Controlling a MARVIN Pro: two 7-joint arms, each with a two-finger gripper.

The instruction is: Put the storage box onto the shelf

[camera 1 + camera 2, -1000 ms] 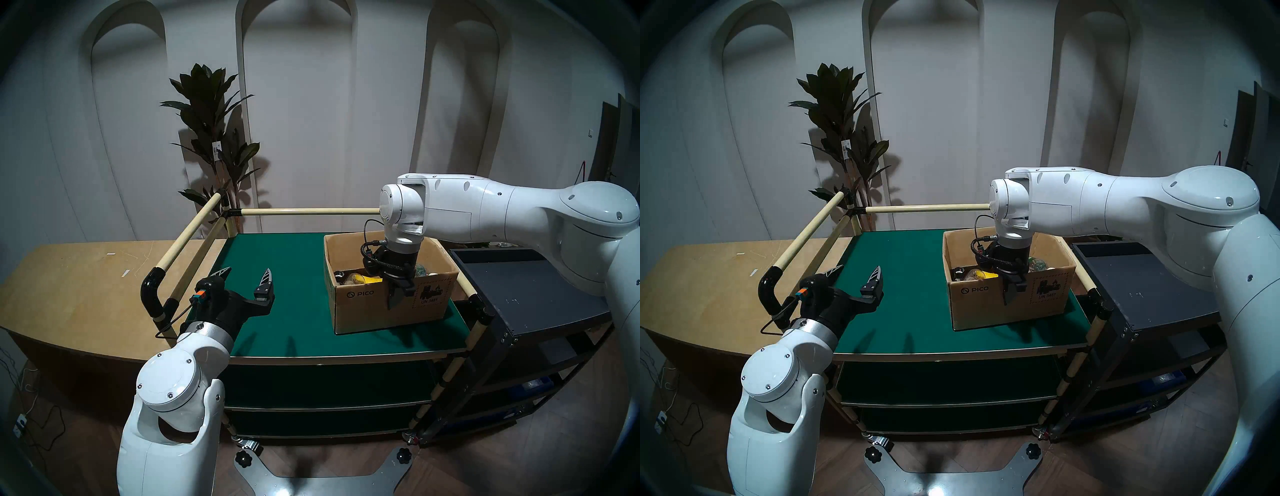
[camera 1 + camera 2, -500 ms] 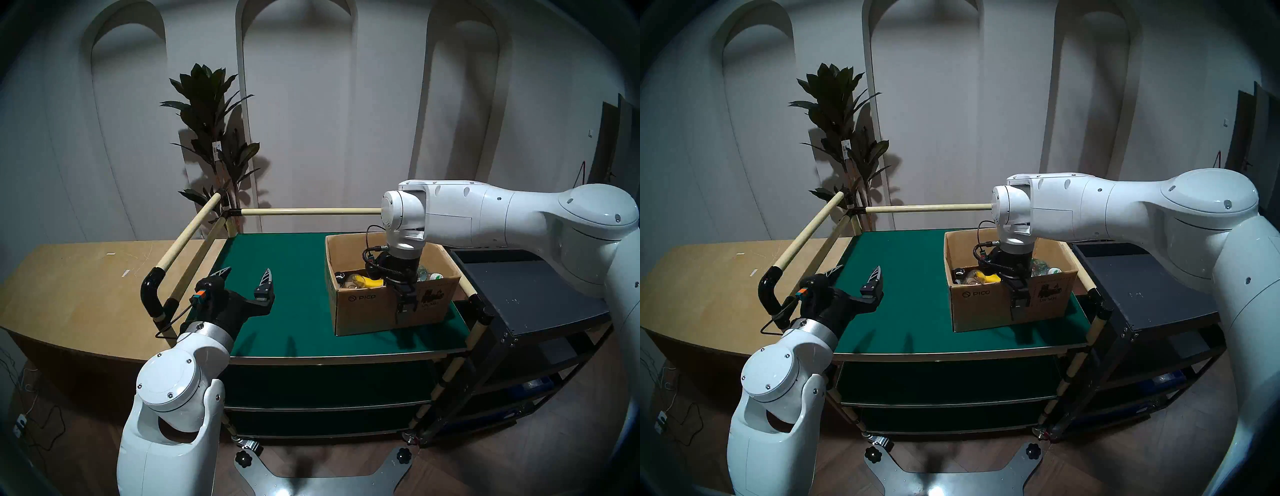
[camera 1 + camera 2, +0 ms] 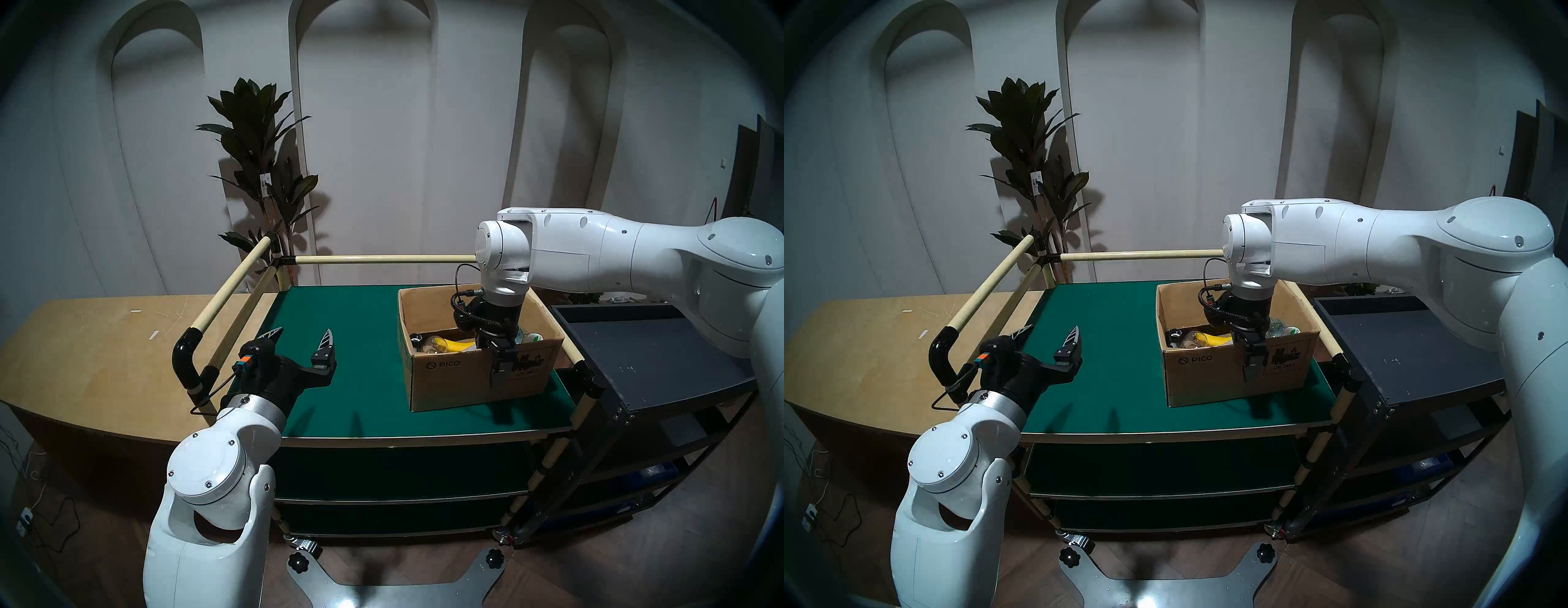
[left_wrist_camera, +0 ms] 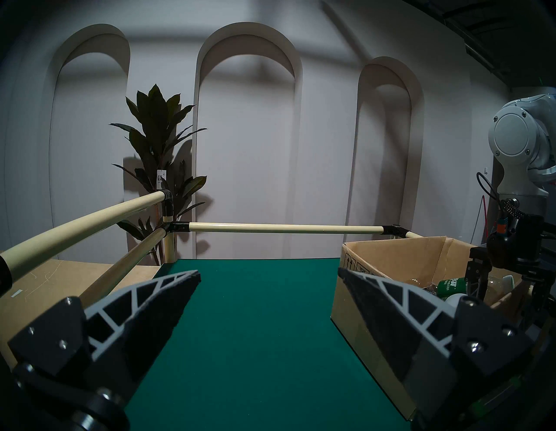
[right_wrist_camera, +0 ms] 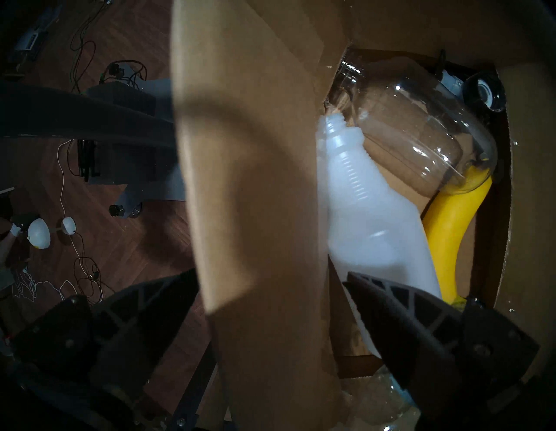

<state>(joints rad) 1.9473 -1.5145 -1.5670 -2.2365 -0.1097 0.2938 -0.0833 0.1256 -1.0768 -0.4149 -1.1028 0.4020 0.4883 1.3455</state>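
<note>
The storage box (image 3: 475,373) sits on the top green board of the shelf (image 3: 365,382), at its right end beside a black metal cart (image 3: 649,352). The right claw (image 3: 502,369), spread wider than a second ago, now straddles the box's near wall with its fingers parted, one inside and one outside, gripping nothing, and the arm has risen slightly. The left claw (image 3: 301,339) hangs open and empty over the board. The placement looks complete; release appears under way.
</note>
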